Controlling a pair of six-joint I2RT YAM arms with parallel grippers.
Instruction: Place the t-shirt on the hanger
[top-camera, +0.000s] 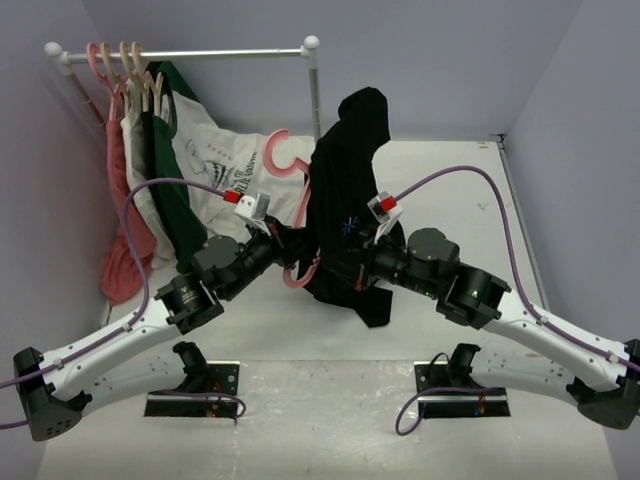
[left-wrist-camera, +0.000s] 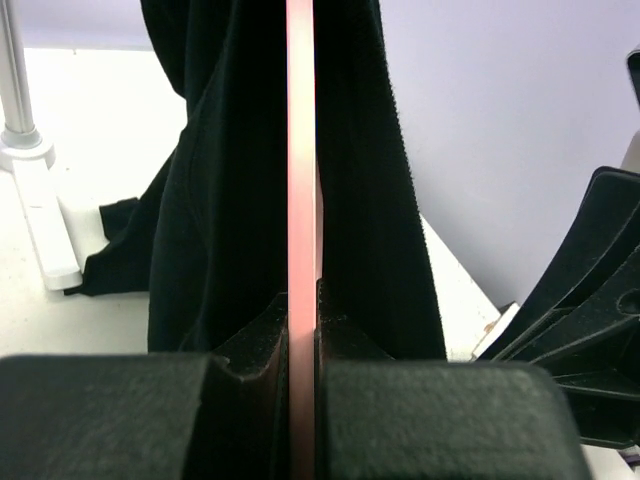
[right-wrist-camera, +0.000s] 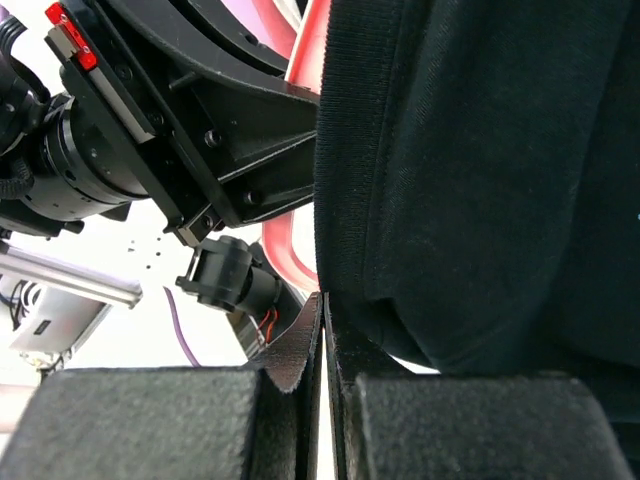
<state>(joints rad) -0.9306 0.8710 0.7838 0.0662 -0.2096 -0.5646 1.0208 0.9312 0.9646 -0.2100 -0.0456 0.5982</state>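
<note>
While clamping hanger (left-wrist-camera: 300, 150) with left pincer (left-wrist-camera: 302, 320) and pinching t-shirt (top-camera: 345, 180) edge with right pincer (right-wrist-camera: 322, 330), seemingly partway: bunched around hanger, not yet squared on both shoulders.

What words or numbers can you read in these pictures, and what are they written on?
Little text can be read in any view.
white shirt, hanging at the back: dark lettering and print, mostly too small and blurred to read, but "BROWN" can be made out.
t-shirt: only a small light starburst print, no letters or numbers.
</note>
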